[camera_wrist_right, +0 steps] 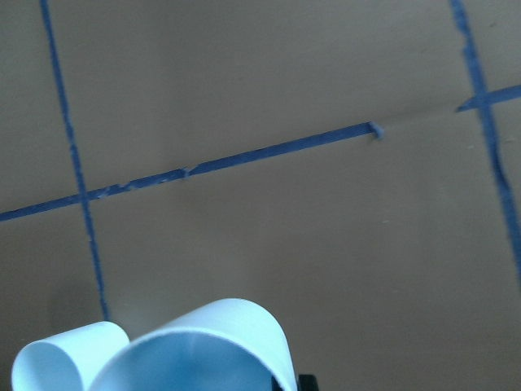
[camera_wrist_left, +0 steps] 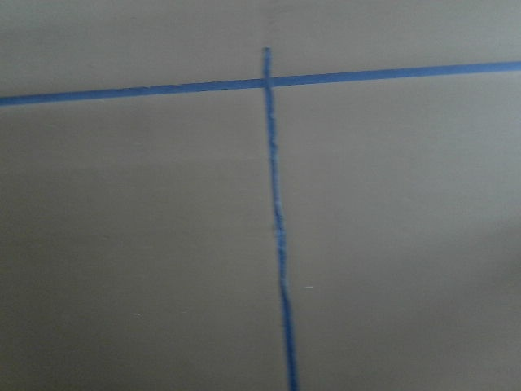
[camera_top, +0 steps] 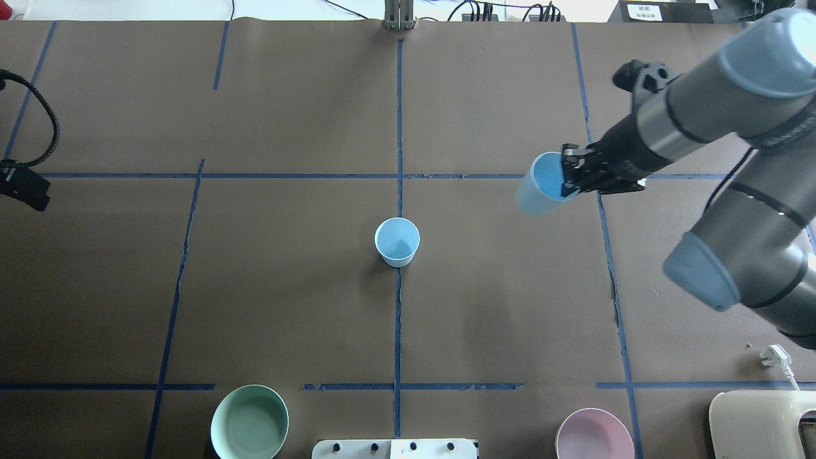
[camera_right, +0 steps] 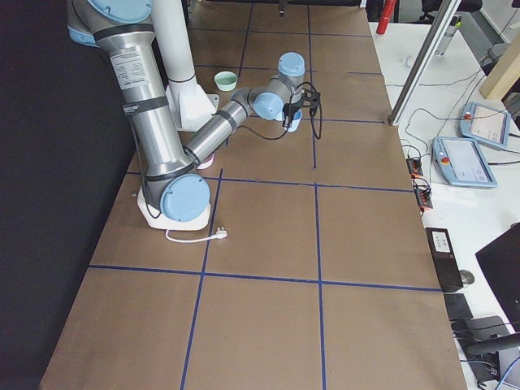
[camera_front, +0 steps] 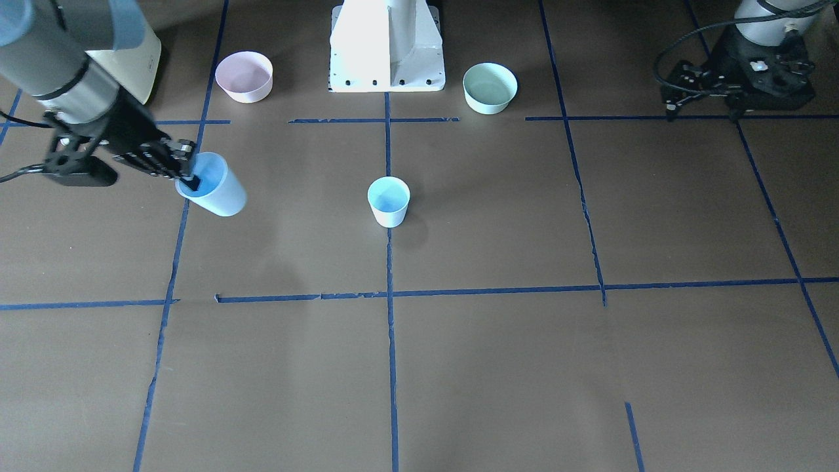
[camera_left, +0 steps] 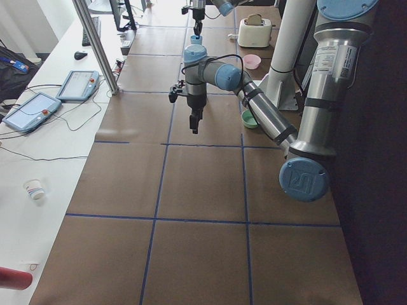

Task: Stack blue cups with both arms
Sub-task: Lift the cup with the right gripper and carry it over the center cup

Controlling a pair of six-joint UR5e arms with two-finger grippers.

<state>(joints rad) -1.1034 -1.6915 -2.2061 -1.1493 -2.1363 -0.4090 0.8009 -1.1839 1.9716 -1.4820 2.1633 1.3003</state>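
**Front-facing view:** the right gripper [camera_front: 188, 174] is clamped on the rim of the held cup [camera_front: 221, 195], with 1 finger inside the mouth and 1 outside. That cup is tilted, its mouth turned toward the gripper. Its base clears the bench [camera_front: 498, 367]. The standing cup [camera_front: 389, 203] is upright on the centre tape line, well apart from the held cup. A pink bowl [camera_front: 244, 77] and a mint bowl [camera_front: 489, 87] sit on either side of the white pedestal [camera_front: 387, 52].

**Overhead view:** the held cup's base points toward the standing cup. Brown paper with a grid of blue tape covers the bench. A cream toaster [camera_top: 758, 421] and a white plug [camera_top: 774, 357] lie at the robot's right.

**Exterior left view:** the left gripper [camera_left: 194, 124] points straight down over the bench, far from both cups. I cannot tell whether its fingers are apart or together.

**Exterior right view:** 2 control tablets [camera_right: 459, 162] lie on a white desk beside the bench.

**Left wrist view:** only brown paper and 2 crossing tape lines show.

**Right wrist view:** the held cup's rim and blue inside fill the bottom edge, with taped bench beyond.
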